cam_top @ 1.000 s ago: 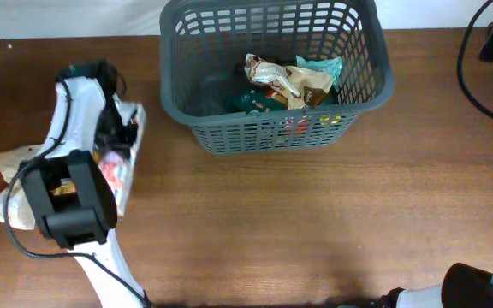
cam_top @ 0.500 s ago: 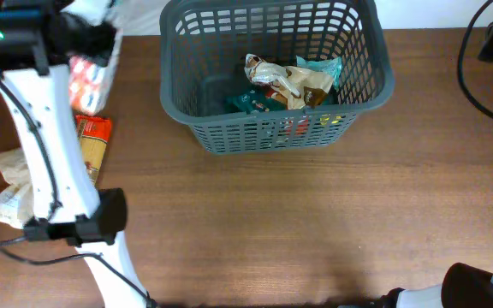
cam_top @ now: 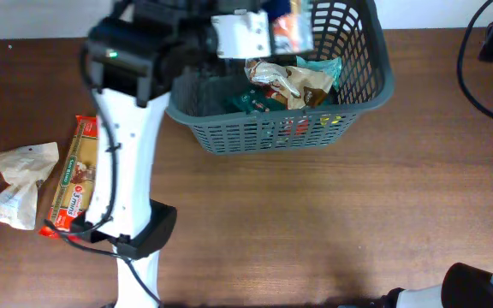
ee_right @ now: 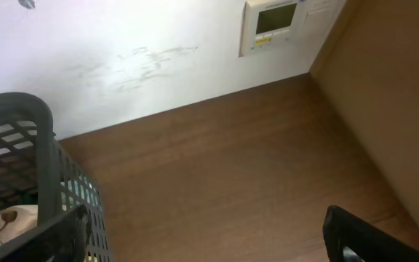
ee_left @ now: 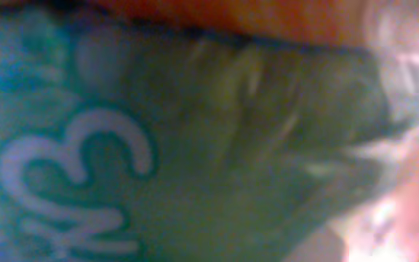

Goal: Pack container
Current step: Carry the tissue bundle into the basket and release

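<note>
Basket (cam_top: pixel 264 133) on desk (cam_top: pixel 332 222), few packets (cam_top: pixel 285 81) inside. Left tool (cam_top: pixel 264 30) above basket's rear, clamped on snack packet (cam_top: pixel 291 21), held high to clear rim before drop. Right tool (ee_right: pixel 204 225) right of basket, spread wide, empty, parked out of the way.

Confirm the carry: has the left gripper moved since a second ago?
Yes: the left gripper swung rightward from well left of the grey basket to above it, holding a packet.

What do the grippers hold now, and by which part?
The left gripper holds a packet above the container; the place of the hold is hidden. The right gripper holds nothing.
</note>
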`<control>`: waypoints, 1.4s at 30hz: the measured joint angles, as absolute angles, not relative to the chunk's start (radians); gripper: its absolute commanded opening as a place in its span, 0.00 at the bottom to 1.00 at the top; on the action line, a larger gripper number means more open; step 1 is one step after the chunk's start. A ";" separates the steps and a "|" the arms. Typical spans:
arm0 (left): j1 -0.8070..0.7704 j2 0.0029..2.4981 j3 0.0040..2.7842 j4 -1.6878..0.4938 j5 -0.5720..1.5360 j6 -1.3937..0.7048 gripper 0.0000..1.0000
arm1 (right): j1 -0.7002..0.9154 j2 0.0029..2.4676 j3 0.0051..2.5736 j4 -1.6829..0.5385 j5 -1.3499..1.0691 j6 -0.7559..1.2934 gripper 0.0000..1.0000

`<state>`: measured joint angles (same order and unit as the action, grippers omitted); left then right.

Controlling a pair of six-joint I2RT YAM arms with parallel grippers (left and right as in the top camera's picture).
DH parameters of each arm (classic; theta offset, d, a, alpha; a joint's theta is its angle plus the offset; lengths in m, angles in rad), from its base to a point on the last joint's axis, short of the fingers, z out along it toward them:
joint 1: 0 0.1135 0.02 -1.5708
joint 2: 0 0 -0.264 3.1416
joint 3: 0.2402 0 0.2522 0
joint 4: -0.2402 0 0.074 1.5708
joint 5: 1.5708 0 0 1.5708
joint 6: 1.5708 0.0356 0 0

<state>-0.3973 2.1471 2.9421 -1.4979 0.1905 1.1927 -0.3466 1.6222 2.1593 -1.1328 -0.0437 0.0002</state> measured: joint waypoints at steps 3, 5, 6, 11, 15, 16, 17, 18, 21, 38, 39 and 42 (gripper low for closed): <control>-0.418 2.150 2.878 -1.415 0.192 1.238 0.02 | -0.347 1.622 2.159 -1.132 -0.044 0.001 0.99; -0.420 2.162 2.839 -1.363 0.195 1.253 0.02 | -0.347 1.622 2.159 -1.132 -0.044 0.000 0.99; -0.420 2.172 2.821 -1.340 0.195 1.253 0.02 | -0.347 1.622 2.159 -1.133 -0.044 0.000 0.99; -0.420 2.261 2.752 -1.293 0.193 1.206 0.02 | -0.347 1.622 2.159 -1.133 -0.044 0.001 0.99; -0.425 2.362 2.731 -1.292 0.167 1.122 0.09 | -0.347 1.622 2.159 -1.133 -0.044 0.000 0.99; -0.427 2.383 2.727 -1.292 0.157 1.101 0.17 | -0.347 1.622 2.159 -1.133 -0.044 0.000 0.99; -0.430 2.402 2.723 -1.292 0.140 1.079 0.25 | -0.347 1.622 2.159 -1.133 -0.044 0.000 0.99; -0.434 2.416 2.719 -1.293 0.121 1.060 0.35 | -0.347 1.622 2.159 -1.133 -0.044 0.000 0.99; -0.443 2.430 2.713 -1.293 0.061 1.013 0.51 | -0.347 1.622 2.159 -1.133 -0.044 0.001 0.99; -0.449 2.162 2.682 -1.342 -0.102 0.791 0.87 | -0.347 1.622 2.159 -1.133 -0.044 0.000 0.99; -0.442 2.106 2.657 -1.342 -0.103 0.782 0.87 | -0.347 1.622 2.159 -1.132 -0.044 0.000 0.99; -0.398 1.935 2.561 -1.338 -0.118 0.765 0.87 | -0.347 1.622 2.159 -1.133 -0.044 0.000 0.99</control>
<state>-0.3977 1.9354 2.5607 -1.3380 -0.1177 0.7650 -0.3473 1.6222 2.1586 -1.1328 -0.0437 0.0002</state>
